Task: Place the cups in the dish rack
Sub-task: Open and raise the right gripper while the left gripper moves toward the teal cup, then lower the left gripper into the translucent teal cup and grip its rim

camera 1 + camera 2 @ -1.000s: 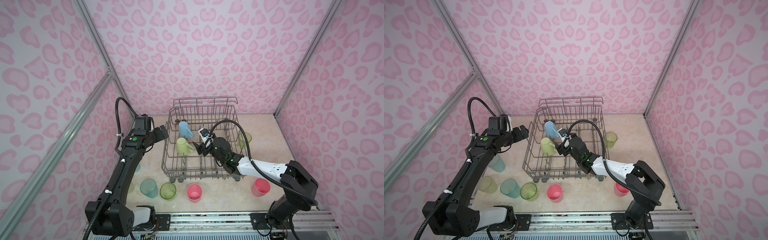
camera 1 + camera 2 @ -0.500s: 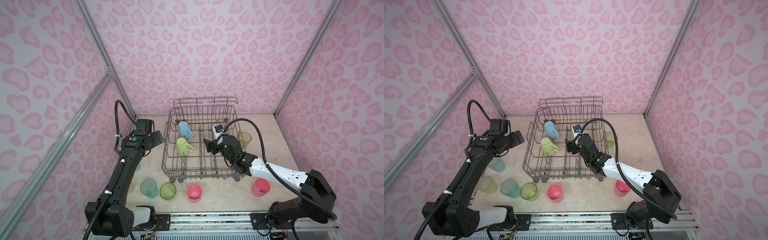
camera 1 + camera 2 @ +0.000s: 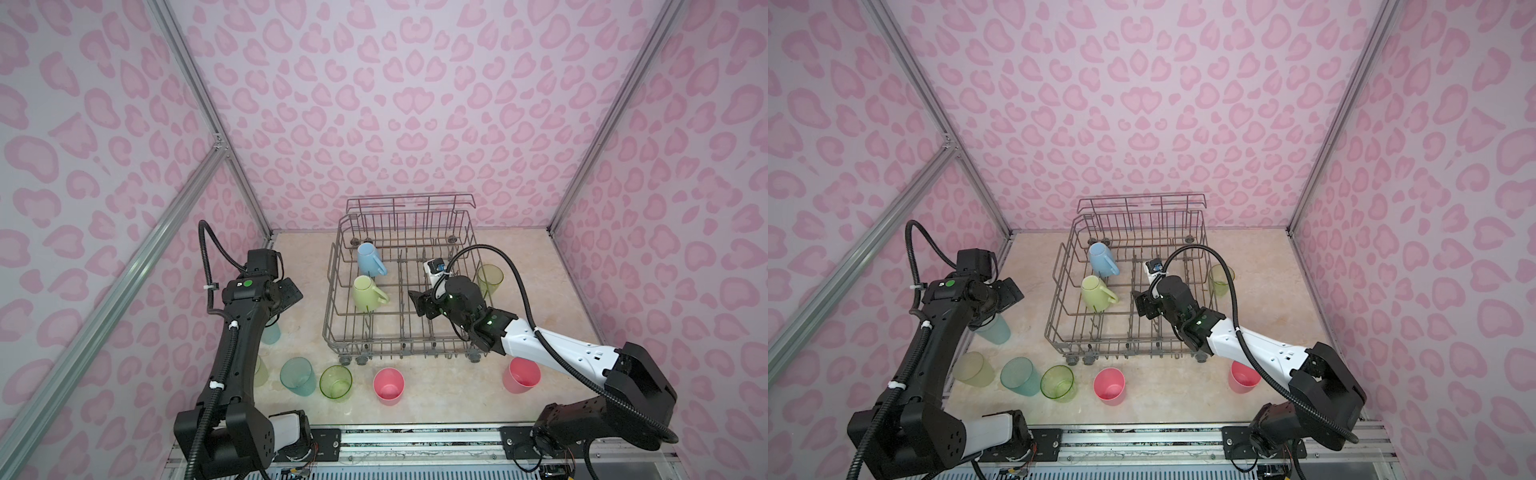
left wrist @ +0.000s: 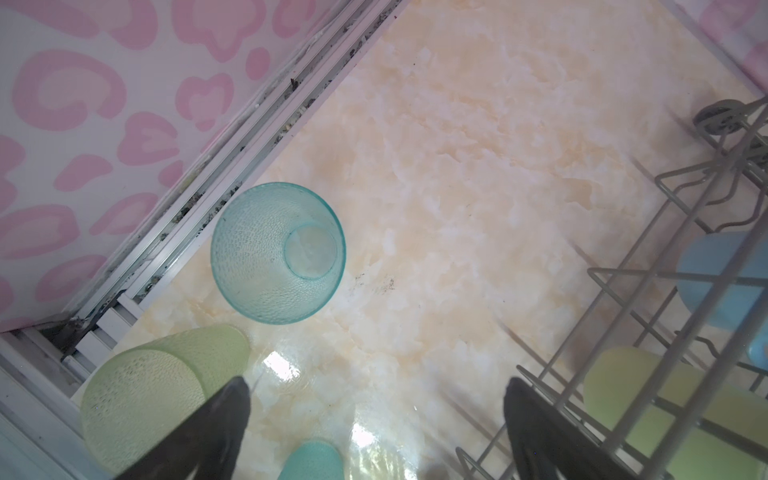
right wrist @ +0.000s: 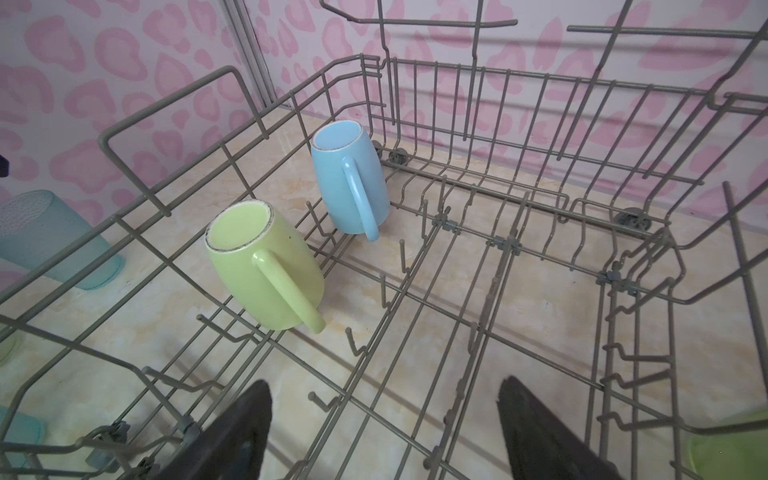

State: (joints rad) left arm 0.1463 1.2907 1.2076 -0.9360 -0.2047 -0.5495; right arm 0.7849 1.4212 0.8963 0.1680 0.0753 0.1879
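Note:
The dish rack (image 3: 409,198) stands mid-table, with a light-blue mug (image 3: 371,259) and a pale-yellow mug (image 3: 368,293) upside down in its left part. My right gripper (image 3: 417,305) hovers open and empty over the rack's middle, right of the mugs (image 5: 266,270); its jaws (image 5: 384,395) are wide apart. My left gripper (image 3: 293,293) hangs open and empty left of the rack. Below it are a teal cup (image 4: 277,252) and a yellow-green cup (image 4: 158,386). Teal (image 3: 297,376), lime (image 3: 336,382) and two pink cups (image 3: 388,385) (image 3: 521,374) stand in front of the rack.
A lime cup (image 3: 490,279) stands on the table just right of the rack. The left wall's metal rail (image 4: 232,166) runs close behind the left cups. Pink patterned walls enclose the table on three sides. My right forearm crosses over the rack's front right corner.
My right gripper has drawn back to the right, away from the pale-yellow mug. My left gripper has swung left and down from the rack's edge to above the cups by the wall.

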